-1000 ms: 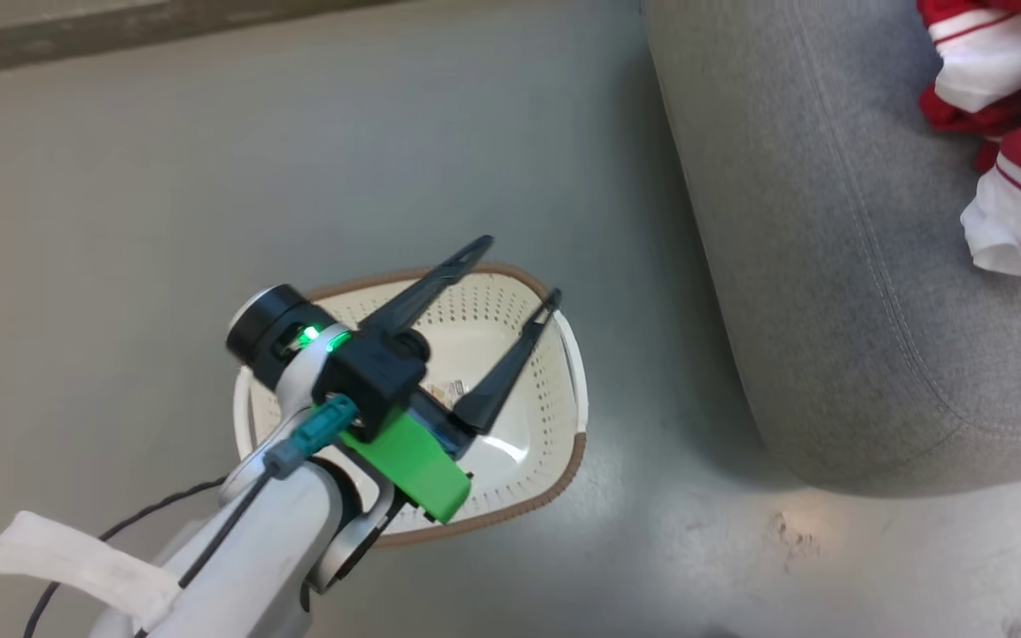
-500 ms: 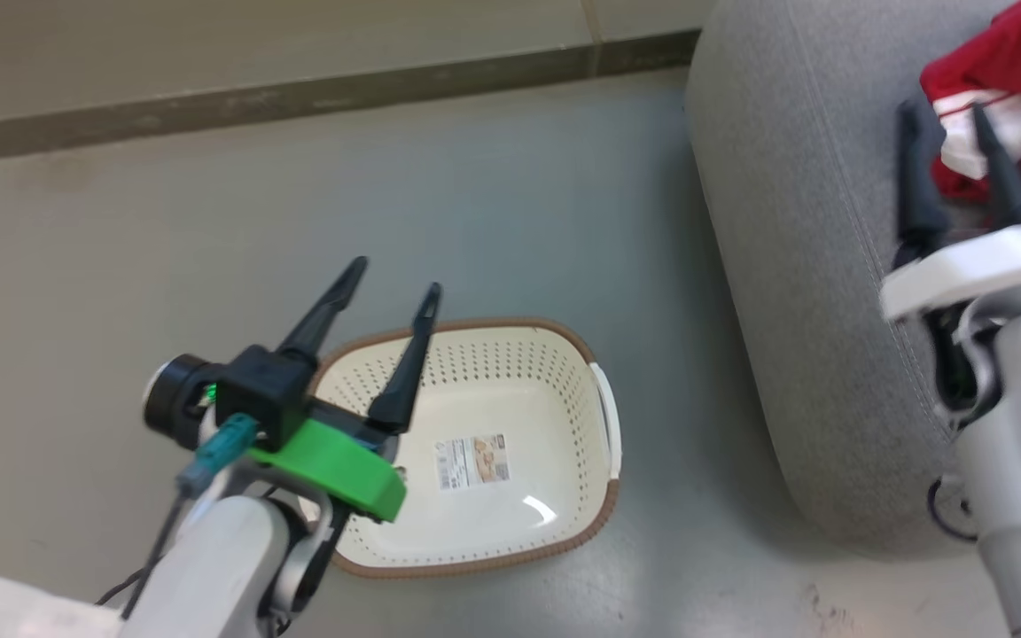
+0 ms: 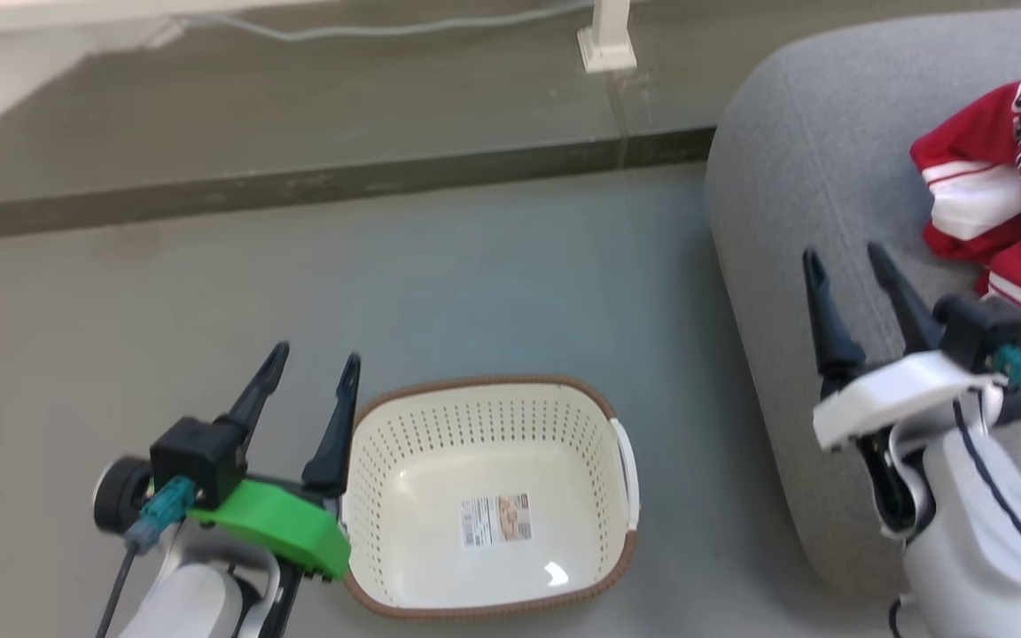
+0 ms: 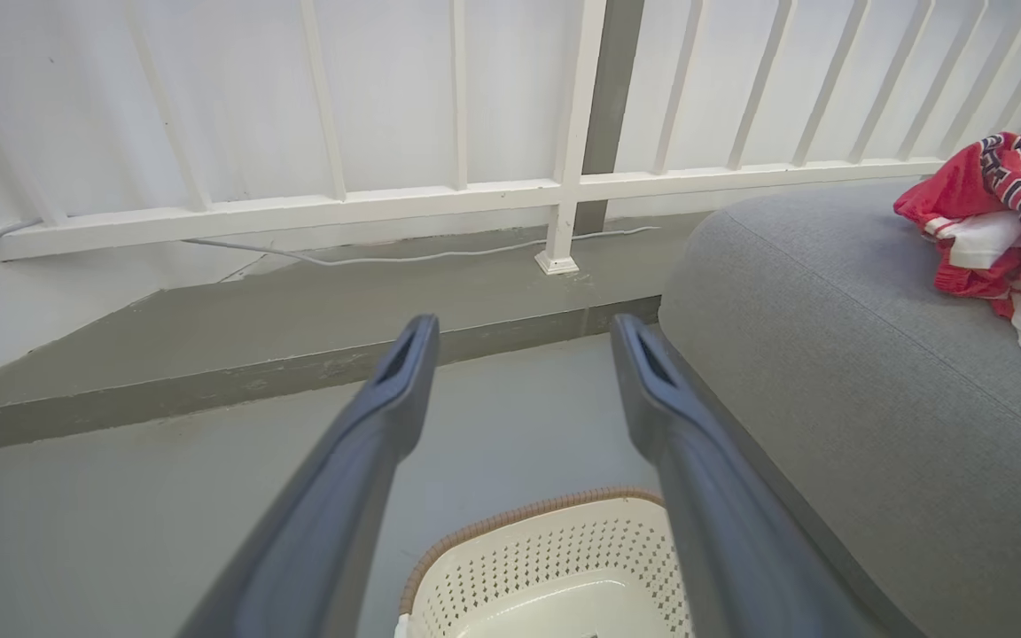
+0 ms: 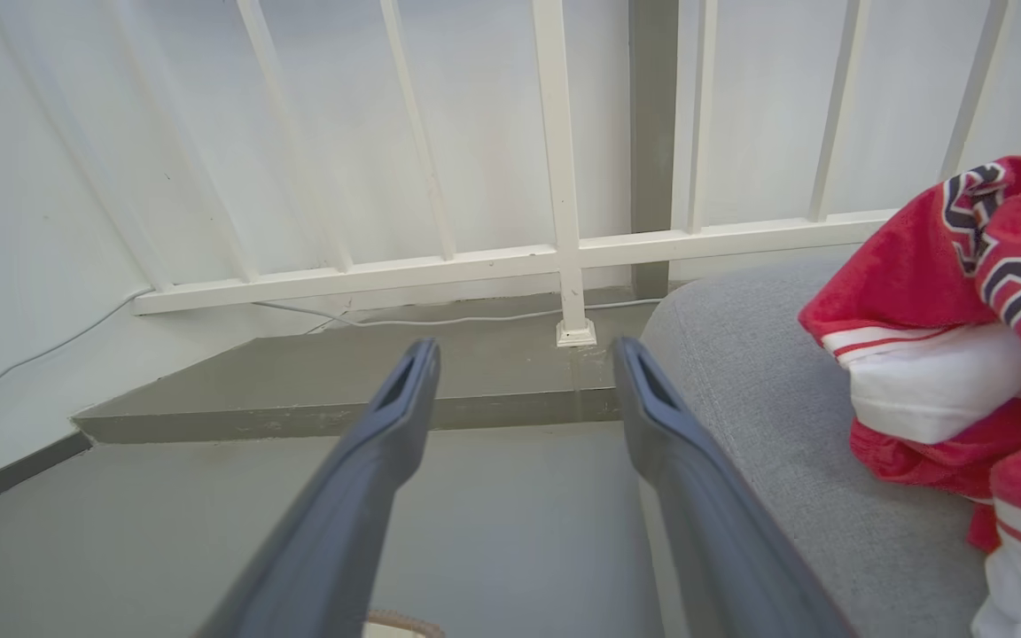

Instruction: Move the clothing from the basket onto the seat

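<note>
Head cam: high, facing steeply down on the cream perforated plastic basket (image 3: pixel 484 382) and, to its right, the large grey fabric seat (image 3: pixel 794 221). L & R wrist cams: low, facing approx. level toward a white barred railing (image 4: pixel 564 188); R is nearer the red-and-white basketball clothing (image 5: pixel 900 266). All 3 views share basket, seat, clothing.

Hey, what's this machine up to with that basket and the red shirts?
A two-armed robot is moving laundry. The red clothing lies on the grey seat; the basket on the floor holds only its label. The left hand hovers beside the basket, the right hand by the seat's edge, both open and empty.
</note>
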You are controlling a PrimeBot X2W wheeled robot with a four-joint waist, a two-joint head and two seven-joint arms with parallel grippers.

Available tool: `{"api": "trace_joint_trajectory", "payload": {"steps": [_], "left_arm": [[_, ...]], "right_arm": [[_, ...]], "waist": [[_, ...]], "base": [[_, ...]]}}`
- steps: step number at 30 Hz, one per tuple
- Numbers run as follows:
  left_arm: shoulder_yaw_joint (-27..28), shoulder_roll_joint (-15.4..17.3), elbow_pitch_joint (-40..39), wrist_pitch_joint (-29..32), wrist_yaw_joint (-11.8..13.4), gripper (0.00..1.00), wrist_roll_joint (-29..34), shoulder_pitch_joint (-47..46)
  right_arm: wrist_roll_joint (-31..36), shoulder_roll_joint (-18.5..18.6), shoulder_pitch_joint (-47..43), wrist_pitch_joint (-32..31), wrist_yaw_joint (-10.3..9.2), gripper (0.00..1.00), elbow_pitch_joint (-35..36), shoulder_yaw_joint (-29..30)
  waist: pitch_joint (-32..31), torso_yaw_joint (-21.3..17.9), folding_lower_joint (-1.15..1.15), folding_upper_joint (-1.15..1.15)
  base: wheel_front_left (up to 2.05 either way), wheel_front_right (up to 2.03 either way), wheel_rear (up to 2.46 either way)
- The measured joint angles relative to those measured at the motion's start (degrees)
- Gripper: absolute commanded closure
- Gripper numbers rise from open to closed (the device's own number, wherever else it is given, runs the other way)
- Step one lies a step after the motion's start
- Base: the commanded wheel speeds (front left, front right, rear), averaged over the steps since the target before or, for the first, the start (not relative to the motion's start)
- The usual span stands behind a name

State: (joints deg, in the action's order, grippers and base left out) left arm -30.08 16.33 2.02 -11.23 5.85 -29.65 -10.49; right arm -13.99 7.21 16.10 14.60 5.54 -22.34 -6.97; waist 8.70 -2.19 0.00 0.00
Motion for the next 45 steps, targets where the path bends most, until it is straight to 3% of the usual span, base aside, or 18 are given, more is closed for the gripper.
{"api": "trace_joint_trajectory", "payload": {"steps": [18,45], "left_arm": [[3.2,-0.1,2.7,-0.9,0.8,0.00,-1.8,9.9],[6.1,-0.8,2.9,-1.0,1.2,0.00,-0.8,12.0]], "right_arm": [[0.1,-0.2,-10.3,0.0,-1.11,0.00,2.2,-0.8],[0.1,-0.1,-13.3,-1.6,-1.70,0.00,7.0,-0.9]], "waist": [[-9.0,0.0,0.00,0.00],[-9.6,-1.0,0.00,0.00]], "base": [[0.00,0.00,0.00],[0.00,0.00,0.00]]}}
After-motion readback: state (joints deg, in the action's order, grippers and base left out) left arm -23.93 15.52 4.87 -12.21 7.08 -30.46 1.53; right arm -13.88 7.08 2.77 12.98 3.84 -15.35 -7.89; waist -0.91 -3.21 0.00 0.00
